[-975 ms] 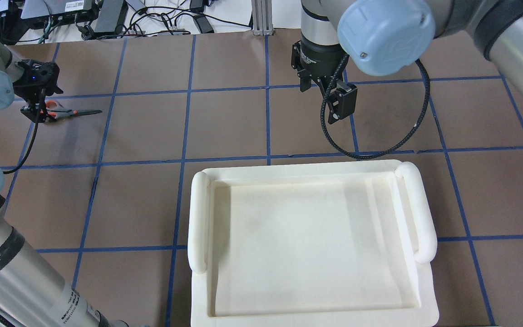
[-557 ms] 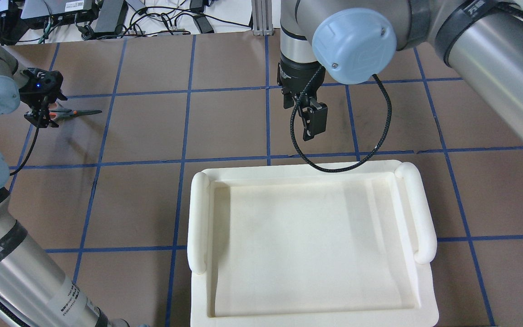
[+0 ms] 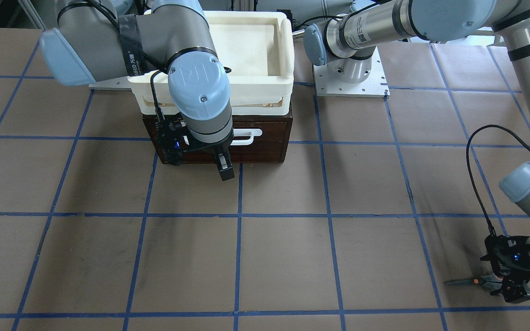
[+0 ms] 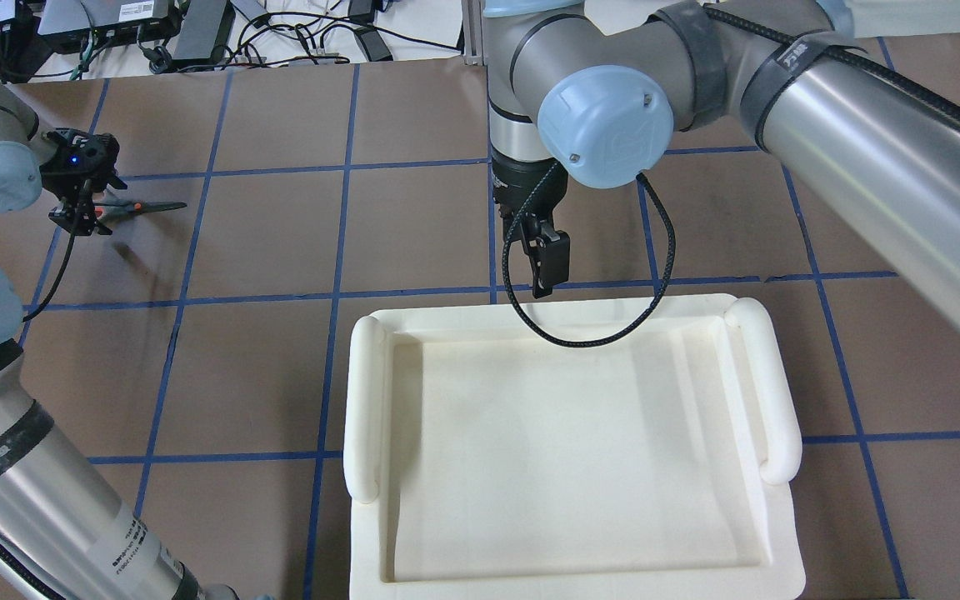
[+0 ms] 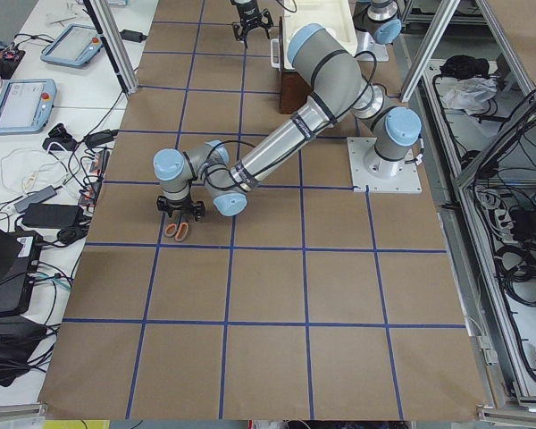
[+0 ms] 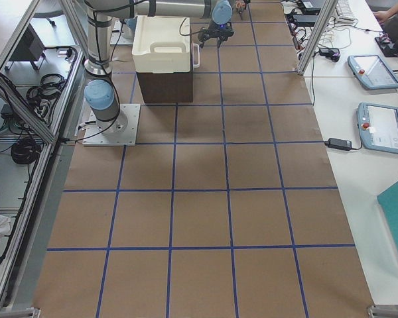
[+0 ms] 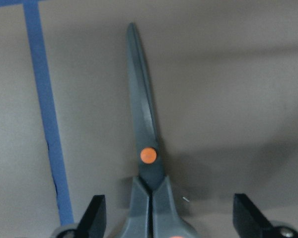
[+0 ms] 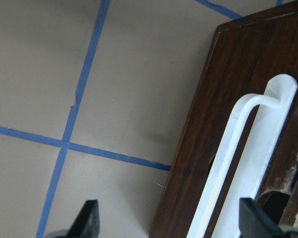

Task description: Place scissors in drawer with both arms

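The scissors (image 4: 137, 207) lie flat on the table at the far left, blades pointing right; they also show in the front view (image 3: 469, 281). My left gripper (image 7: 171, 220) is open and low over the scissors (image 7: 148, 158), one finger either side of the grey handles. It is at the left edge of the overhead view (image 4: 82, 212). The dark brown drawer (image 3: 267, 135) is closed, its white bar handle (image 8: 251, 158) across the front. My right gripper (image 8: 171, 225) is open just in front of that handle, not touching it.
A cream-white plastic tray (image 4: 363, 392) sits on top of the drawer box and hides it from above. The brown table has a blue tape grid. Cables and devices lie beyond the far edge (image 4: 197, 33).
My right arm has swung left and nearer, toward the drawer front. My left gripper has shifted slightly over the scissors' handles. The scissors have not moved.
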